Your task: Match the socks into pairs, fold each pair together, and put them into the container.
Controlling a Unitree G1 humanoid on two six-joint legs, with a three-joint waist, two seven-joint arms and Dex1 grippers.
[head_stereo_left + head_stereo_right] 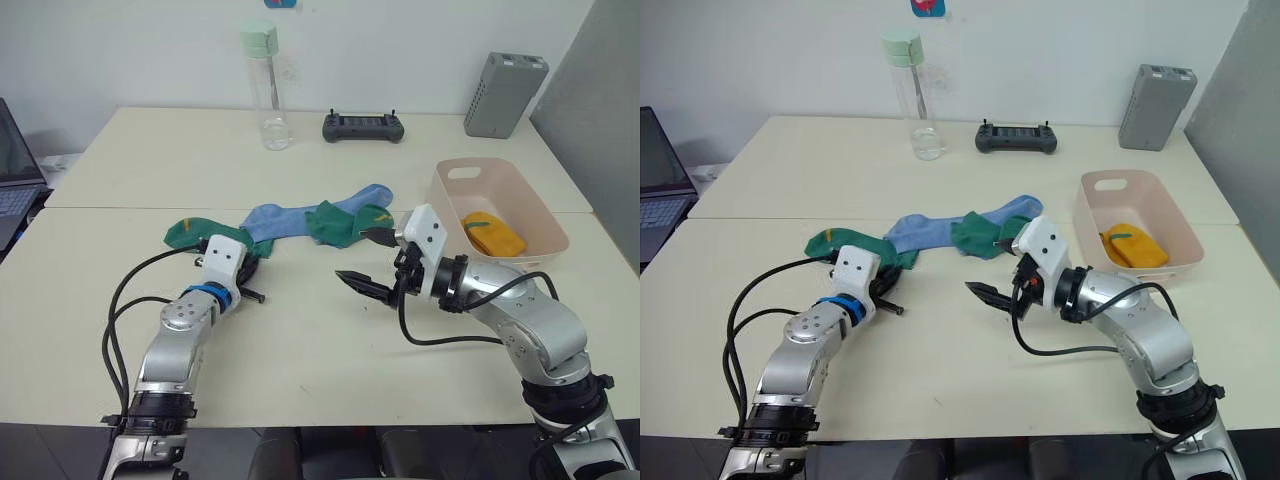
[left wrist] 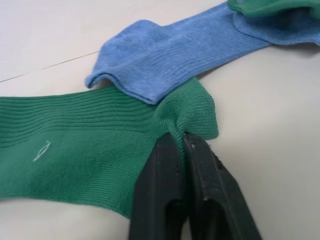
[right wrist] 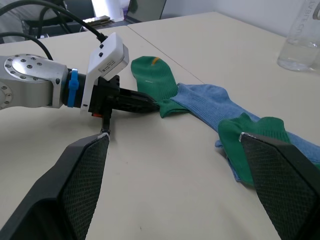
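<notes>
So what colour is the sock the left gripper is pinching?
Dark green sock, pinched by the left gripper; clearest in the left wrist view.

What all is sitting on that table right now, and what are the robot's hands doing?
Dark green knit ankle socks: two; one on the robot's left, pinched at its edge, one mid-table, lying on a blue sock.
Light blue knit ankle socks: two, lying between and partly under the green ones.
Mustard-yellow folded socks: one bundle, inside the bin.
Pale pink rectangular plastic bin: one, on the table's right.
Clear plastic bottle with pale green cap: one, far side.
Black handheld controller: one, far side.
Grey upright box: one, far right corner.
Laptop: one, at the left edge.
Left pincer: shut on the left green sock.
Right pincer: open, above the table.
</notes>
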